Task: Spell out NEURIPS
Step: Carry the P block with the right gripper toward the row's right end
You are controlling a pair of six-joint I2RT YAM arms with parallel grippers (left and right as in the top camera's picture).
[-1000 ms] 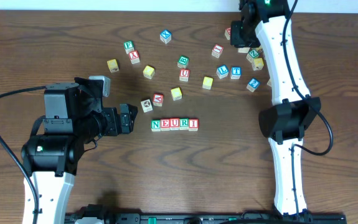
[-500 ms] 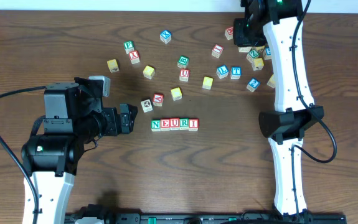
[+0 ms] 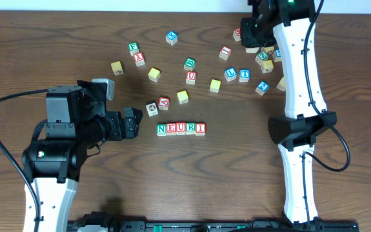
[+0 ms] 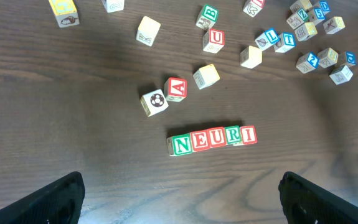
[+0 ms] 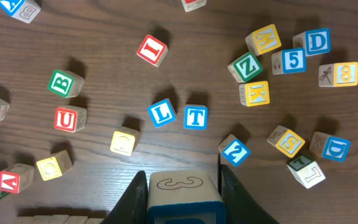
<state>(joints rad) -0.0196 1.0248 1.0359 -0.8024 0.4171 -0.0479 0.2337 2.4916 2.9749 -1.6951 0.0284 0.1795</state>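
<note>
Nearest, the left tool (image 3: 133, 123) stands wide open and empty, just left of the NEURI row (image 3: 181, 129) on the counter (image 3: 237, 180). Beyond, loose cubes (image 3: 215, 85) lie scattered. Farthest, toward the right corner, the right tool (image 5: 183, 208) is clamped on a cube showing a 3 (image 5: 185, 183).

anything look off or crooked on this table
Nothing broken or spilled. The NEURI row sits straight, cubes touching. The loose cubes beyond it lie scattered at all angles. The right gripper holds a cube showing a 3.
</note>
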